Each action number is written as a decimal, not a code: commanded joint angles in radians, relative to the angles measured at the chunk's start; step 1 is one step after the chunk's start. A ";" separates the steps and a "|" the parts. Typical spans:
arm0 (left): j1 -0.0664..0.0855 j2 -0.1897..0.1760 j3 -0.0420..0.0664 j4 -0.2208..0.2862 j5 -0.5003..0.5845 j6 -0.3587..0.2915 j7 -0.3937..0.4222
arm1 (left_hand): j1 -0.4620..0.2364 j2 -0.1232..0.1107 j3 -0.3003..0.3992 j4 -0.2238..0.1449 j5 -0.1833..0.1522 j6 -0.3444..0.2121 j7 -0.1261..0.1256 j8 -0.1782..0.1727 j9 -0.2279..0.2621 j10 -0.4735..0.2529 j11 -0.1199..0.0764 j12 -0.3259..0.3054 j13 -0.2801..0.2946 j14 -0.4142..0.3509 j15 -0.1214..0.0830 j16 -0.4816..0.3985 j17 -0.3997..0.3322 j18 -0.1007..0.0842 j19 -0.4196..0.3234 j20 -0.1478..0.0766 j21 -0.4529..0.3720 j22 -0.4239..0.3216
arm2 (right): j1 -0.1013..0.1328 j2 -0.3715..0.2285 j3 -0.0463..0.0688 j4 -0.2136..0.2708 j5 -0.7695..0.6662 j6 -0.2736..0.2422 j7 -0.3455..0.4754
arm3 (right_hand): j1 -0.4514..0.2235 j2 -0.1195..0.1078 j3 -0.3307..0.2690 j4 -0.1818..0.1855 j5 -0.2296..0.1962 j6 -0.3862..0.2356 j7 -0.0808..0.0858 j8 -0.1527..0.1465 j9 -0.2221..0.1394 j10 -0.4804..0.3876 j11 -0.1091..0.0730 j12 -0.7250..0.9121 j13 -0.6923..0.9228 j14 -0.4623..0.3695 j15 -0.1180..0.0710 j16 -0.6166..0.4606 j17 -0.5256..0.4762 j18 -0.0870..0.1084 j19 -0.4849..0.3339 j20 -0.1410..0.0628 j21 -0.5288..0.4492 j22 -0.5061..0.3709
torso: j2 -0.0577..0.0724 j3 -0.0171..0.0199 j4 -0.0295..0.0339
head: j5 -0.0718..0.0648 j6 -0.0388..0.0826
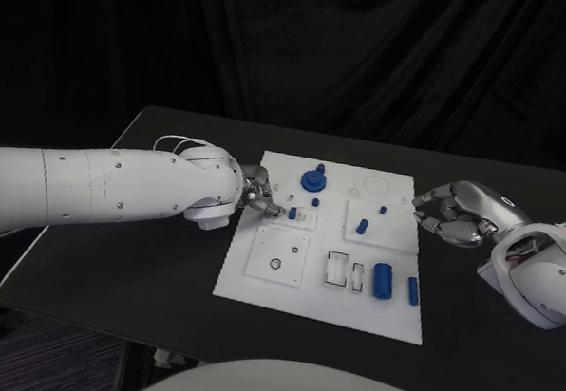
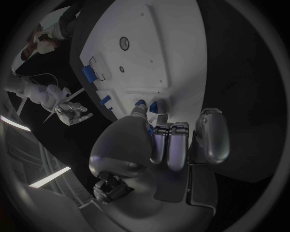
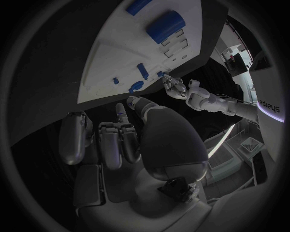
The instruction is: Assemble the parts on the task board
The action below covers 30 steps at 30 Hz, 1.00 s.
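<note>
Head view: left hand fingers just above small blue part on task board; right hand fingers curled, empty.

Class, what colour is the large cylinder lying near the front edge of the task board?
Blue; the large cylinder shows best in the head view.

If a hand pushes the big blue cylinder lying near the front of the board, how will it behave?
The big blue cylinder lies on its side on the task board, so it probably rolls sideways. It looks like rigid plastic, likely stiff and light. Its smooth surface may slip between fingers.
</note>
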 commanded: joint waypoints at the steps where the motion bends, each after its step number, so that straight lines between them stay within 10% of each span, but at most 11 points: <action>1: 0.001 0.005 0.001 -0.006 -0.003 0.005 0.014 | 0.017 -0.008 0.019 0.001 0.035 0.009 0.000 -0.005 -0.003 0.111 -0.002 -0.006 0.261 0.109 -0.001 0.003 0.263 0.012 0.016 -0.001 -0.003 0.177 | -0.003 0.000 0.001 0.001 -0.002 0.005 -0.021 | 0.005 -0.003 0.005 0.002 0.004 0.006 0.001 -0.004 -0.001 0.061 0.005 -0.006 0.223 0.095 0.005 -0.004 0.226 0.009 -0.006 -0.003 -0.003 0.175 | 0.000 0.0003 -0.0008 | 0.000 0.000; 16: 0.000 0.019 0.001 -0.023 -0.003 0.027 0.023 | 0.058 -0.057 0.150 -0.005 0.098 0.008 -0.002 -0.009 -0.004 0.111 -0.004 -0.006 0.261 0.109 -0.004 0.003 0.263 0.012 0.015 -0.004 -0.004 0.177 | -0.004 0.001 0.001 0.001 0.006 0.015 -0.026 | 0.005 -0.001 0.007 0.002 0.004 0.010 0.001 -0.002 -0.001 0.059 0.004 -0.007 0.221 0.094 0.005 -0.006 0.224 0.009 -0.007 -0.003 -0.006 0.174 | 0.000 0.0002 -0.0003 | 0.005 0.000; 30: -0.001 0.022 0.001 -0.023 -0.003 0.049 0.028 | 0.065 -0.141 0.353 -0.046 0.058 0.018 -0.002 -0.012 -0.006 0.111 -0.005 -0.006 0.261 0.109 -0.005 0.003 0.263 0.010 0.017 -0.005 0.004 0.179 | -0.005 0.002 0.001 0.001 0.007 0.019 -0.031 | 0.005 0.000 0.009 0.001 0.004 0.014 0.000 0.000 0.000 0.058 0.003 -0.008 0.220 0.093 0.005 -0.007 0.223 0.010 -0.009 -0.004 -0.010 0.173 | 0.000 0.0005 -0.0011 | 0.008 0.000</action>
